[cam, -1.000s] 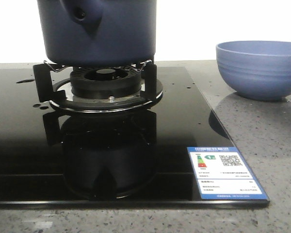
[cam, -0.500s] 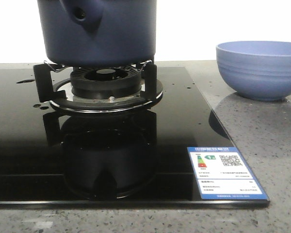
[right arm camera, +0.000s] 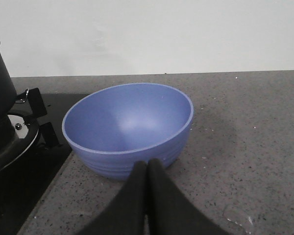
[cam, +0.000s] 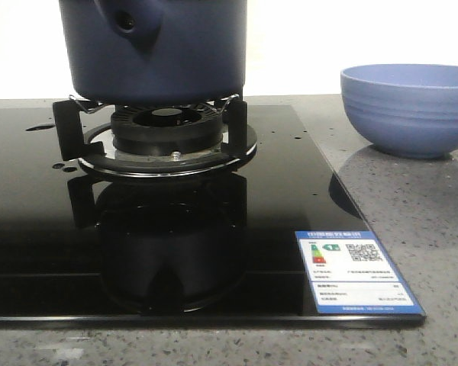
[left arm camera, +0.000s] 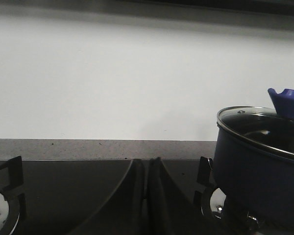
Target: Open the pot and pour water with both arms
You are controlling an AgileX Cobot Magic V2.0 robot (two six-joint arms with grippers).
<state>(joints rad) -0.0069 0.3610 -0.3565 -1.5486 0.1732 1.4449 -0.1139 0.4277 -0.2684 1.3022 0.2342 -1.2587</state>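
**Both end effectors closed and empty; pot lidded on the burner**

The left end effector (left arm camera: 145,181) has its two dark fingers pressed together with nothing between them. It hangs over the black glass cooktop (left arm camera: 88,186), and the pot (left arm camera: 257,176) sits off to one side of it, apart from the fingers. The right end effector (right arm camera: 147,191) is likewise closed on nothing, its tips just in front of the bowl (right arm camera: 130,127), close to the outer wall; whether they touch cannot be told.

The pot, dark navy and cylindrical, stands upright on the pan supports of the gas burner (cam: 168,141). In the front view it sits at 12 o'clock from the burner, its handle stub with the round hole (cam: 126,23) facing the camera. A glass lid with a metal rim (left arm camera: 259,125) is on the pot, a blue knob (left arm camera: 288,100) on top. The glass is dark, so the contents cannot be made out.

The bowl, periwinkle blue and ribbed, stands upright on the speckled grey desk (cam: 420,221), at 3 o'clock from the pot and well apart from it, beyond the cooktop's edge. Its inside looks empty.

A blue and white energy label (cam: 357,272) is stuck on the cooktop's near corner, at 5 o'clock from the burner. A second burner's support (left arm camera: 7,178) shows in the left wrist view.
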